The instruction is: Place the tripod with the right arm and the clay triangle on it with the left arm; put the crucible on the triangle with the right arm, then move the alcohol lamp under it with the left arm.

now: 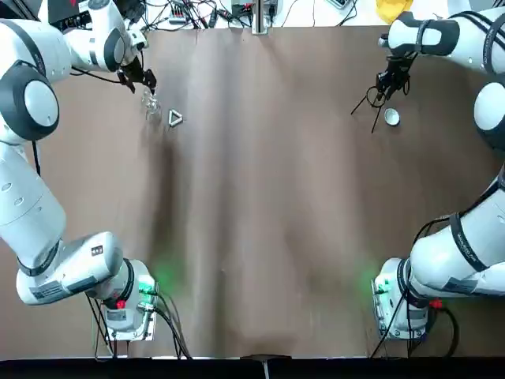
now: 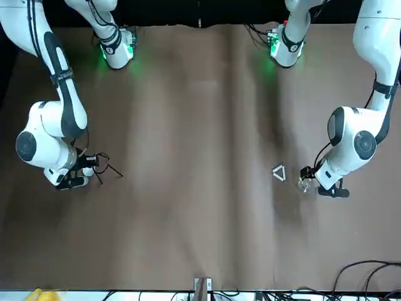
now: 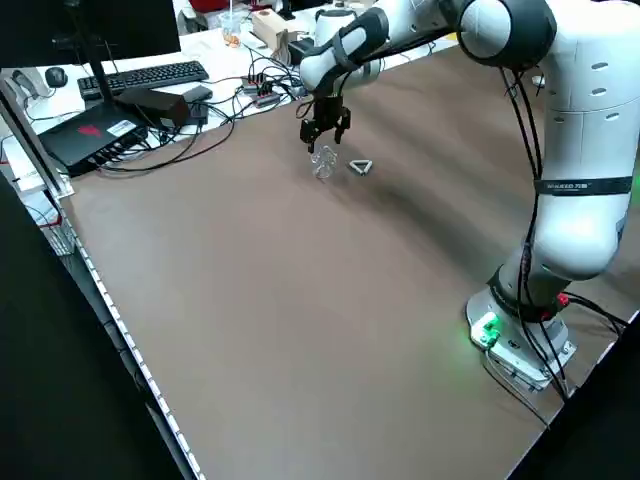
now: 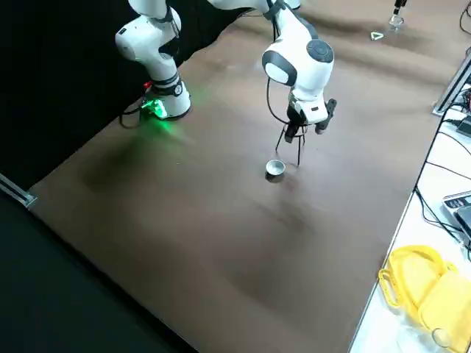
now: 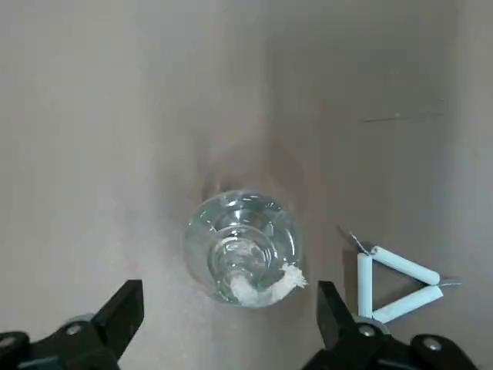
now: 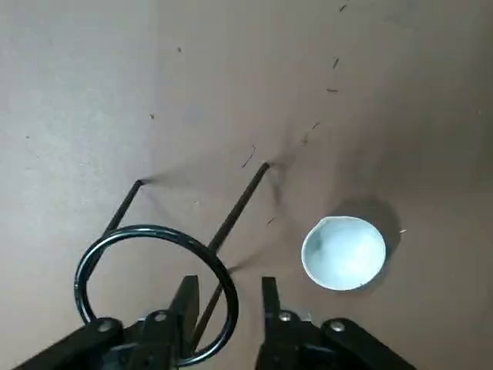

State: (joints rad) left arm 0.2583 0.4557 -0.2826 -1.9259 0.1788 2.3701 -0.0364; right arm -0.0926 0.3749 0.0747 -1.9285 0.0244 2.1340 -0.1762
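The black wire tripod (image 1: 371, 101) stands at the far right of the table with the white crucible (image 1: 391, 118) just beside it. My right gripper (image 6: 227, 289) is directly over the tripod (image 6: 154, 285). Its jaws are narrowly apart on either side of the ring's rim, and it is closing. At the far left, my left gripper (image 1: 140, 79) hangs wide open above the clear glass alcohol lamp (image 5: 240, 248), not touching it. The white clay triangle (image 1: 175, 118) lies flat on the table next to the alcohol lamp (image 1: 150, 103).
Cables, a keyboard (image 3: 140, 75) and other desk gear sit beyond the table's far edge. A yellow object (image 4: 423, 283) lies off the table on the robot's right. The arm bases (image 1: 130, 304) stand at the near corners.
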